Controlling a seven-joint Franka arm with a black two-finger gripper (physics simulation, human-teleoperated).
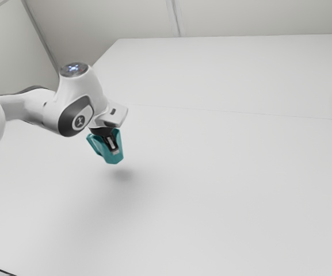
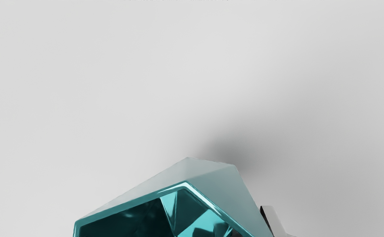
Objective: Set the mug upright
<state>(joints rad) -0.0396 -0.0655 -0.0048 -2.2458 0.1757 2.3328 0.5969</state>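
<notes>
In the exterior view, a white robot arm (image 1: 76, 100) is reaching in from the exterior view's left and is suspending a teal mug (image 1: 113, 159) above a pale worktop (image 1: 229, 190). The black pincer (image 1: 115, 150) is gripping the mug, with one finger lying along the outside of its faceted wall; how wide the grip is standing cannot be told. The mug is hanging directly below the hand, its narrower base pointing down and its body leaning rather than standing plumb. Its handle (image 1: 94, 145) is jutting toward the exterior view's left. A soft shadow (image 1: 121, 174) is falling on the worktop beneath the base, well apart from it.

In the wrist view, the mug is sitting right at the pincer, its angular rim and glossy, dark teal interior facing the camera. One finger (image 2: 272, 219) is showing beside the mug, along the outer wall; the other is not plainly distinguishable. The paler outer facets are tapering away from the hand toward the base, and the blurred shadow is spreading across the worktop beyond.
</notes>
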